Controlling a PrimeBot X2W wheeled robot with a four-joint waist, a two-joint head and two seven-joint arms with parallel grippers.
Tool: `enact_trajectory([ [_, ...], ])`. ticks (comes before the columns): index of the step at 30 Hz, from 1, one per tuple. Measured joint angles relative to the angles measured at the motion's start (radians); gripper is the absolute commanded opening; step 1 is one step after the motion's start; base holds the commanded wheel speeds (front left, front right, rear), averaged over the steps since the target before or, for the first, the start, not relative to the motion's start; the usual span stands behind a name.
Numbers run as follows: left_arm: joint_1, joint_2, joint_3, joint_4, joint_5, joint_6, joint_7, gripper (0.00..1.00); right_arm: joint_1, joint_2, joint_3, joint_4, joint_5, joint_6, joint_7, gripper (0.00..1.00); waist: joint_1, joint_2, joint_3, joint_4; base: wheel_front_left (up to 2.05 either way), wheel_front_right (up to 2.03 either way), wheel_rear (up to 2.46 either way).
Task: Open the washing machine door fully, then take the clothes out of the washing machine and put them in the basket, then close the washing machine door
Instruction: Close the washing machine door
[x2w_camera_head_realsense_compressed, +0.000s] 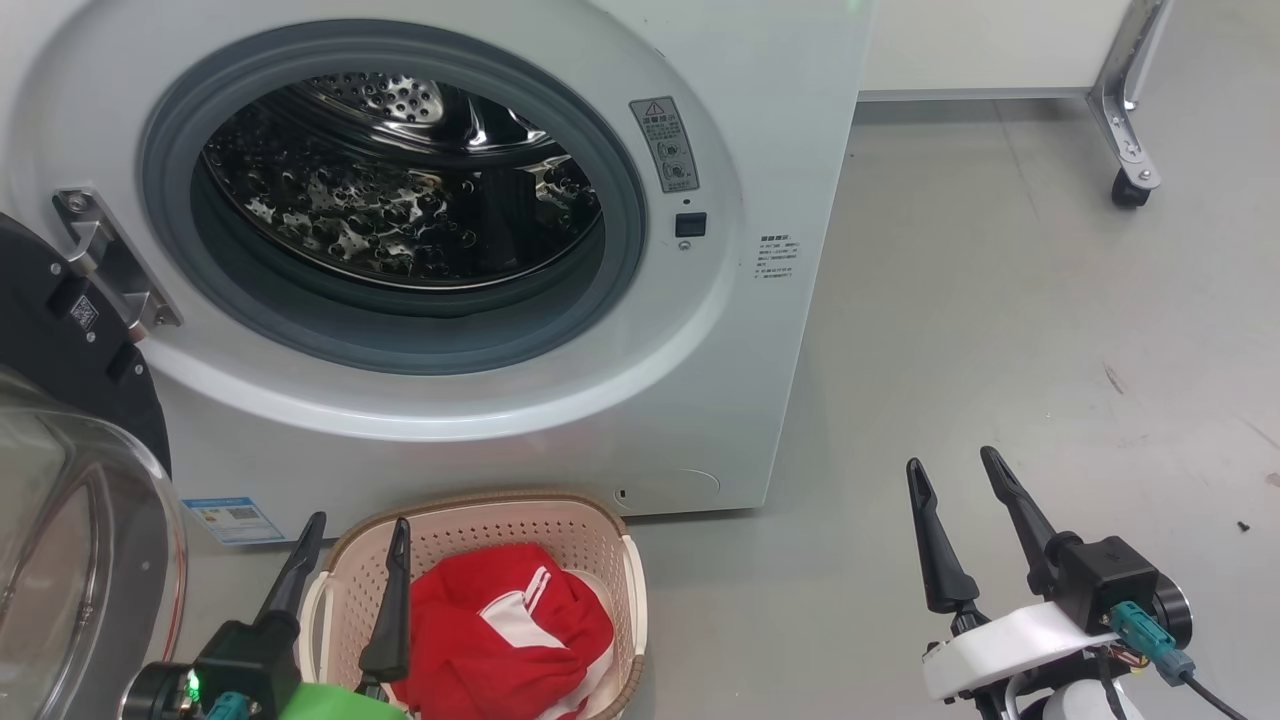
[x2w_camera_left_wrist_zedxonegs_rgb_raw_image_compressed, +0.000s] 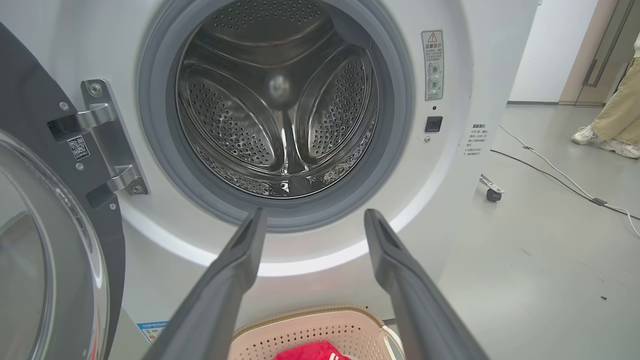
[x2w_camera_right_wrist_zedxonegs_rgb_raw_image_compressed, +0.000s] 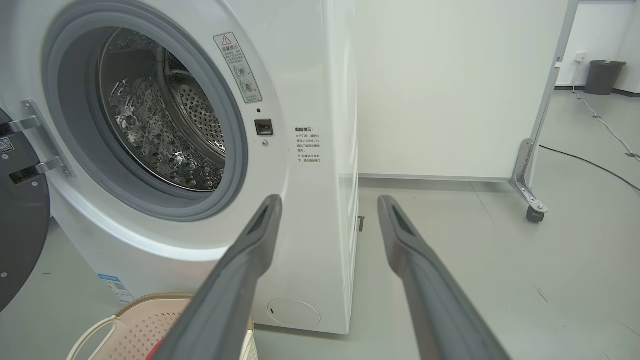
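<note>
Head view showed the clothes (x2w_camera_head_realsense_compressed: 500, 620) in the basket (x2w_camera_head_realsense_compressed: 480, 502) near the washing machine (x2w_camera_head_realsense_compressed: 720, 340), the washing machine door (x2w_camera_head_realsense_compressed: 85, 400) open at left; left gripper (x2w_camera_head_realsense_compressed: 360, 523) and right gripper (x2w_camera_head_realsense_compressed: 952, 462) gaped wide, empty.

Grey floor (x2w_camera_head_realsense_compressed: 1000, 300); white partition (x2w_camera_right_wrist_zedxonegs_rgb_raw_image_compressed: 450, 75) on castor (x2w_camera_right_wrist_zedxonegs_rgb_raw_image_compressed: 534, 215); cable (x2w_camera_left_wrist_zedxonegs_rgb_raw_image_compressed: 597, 201) across floor; dark bin (x2w_camera_right_wrist_zedxonegs_rgb_raw_image_compressed: 604, 76) far corner.

head camera looks down on the washing machine (x2w_camera_head_realsense_compressed: 720, 380); both wrist cameras face it low, close.

Setting: test lab. Evidence: lone washing machine (x2w_camera_head_realsense_compressed: 700, 400) on bare grey floor (x2w_camera_head_realsense_compressed: 1000, 350); white wheeled partition (x2w_camera_right_wrist_zedxonegs_rgb_raw_image_compressed: 425, 90); taped-down cables (x2w_camera_left_wrist_zedxonegs_rgb_raw_image_compressed: 597, 201).
</note>
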Motion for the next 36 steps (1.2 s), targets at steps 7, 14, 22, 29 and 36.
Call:
enact_trajectory([
  [7, 0.005, 0.001, -0.002, -0.023, 0.012, 0.004, 0.014, 1.0, 0.0, 0.0, 0.0, 0.0, 0.001, 0.0, 0.0, 1.0, 0.0, 0.0, -0.001, -0.003, -0.4, 0.4, 0.0],
  [14, 0.017, 0.001, -0.003, -0.045, 0.012, 0.012, 0.02, 1.0, 0.0, 0.0, 0.001, -0.004, 0.002, 0.0, 0.0, 1.0, 0.0, 0.0, 0.001, -0.003, -0.69, 0.69, 0.0],
  [22, 0.022, 0.003, -0.01, -0.066, 0.015, 0.012, 0.031, 1.0, 0.0, 0.0, 0.001, -0.004, 0.002, 0.0, 0.0, 1.0, 0.0, 0.0, -0.002, -0.005, -1.01, 1.01, 0.0],
  [29, 0.025, 0.004, -0.02, -0.081, 0.016, 0.012, 0.041, 1.0, 0.0, 0.0, 0.003, -0.004, 0.002, 0.0, 0.0, 1.0, 0.0, 0.0, -0.003, -0.007, -1.15, 1.15, 0.0],
  [36, 0.037, 0.011, -0.02, -0.095, 0.016, 0.012, 0.049, 1.0, 0.001, 0.0, 0.003, -0.004, 0.004, 0.0, 0.0, 1.0, 0.0, 0.0, -0.001, -0.011, -0.9, 0.9, 0.0],
])
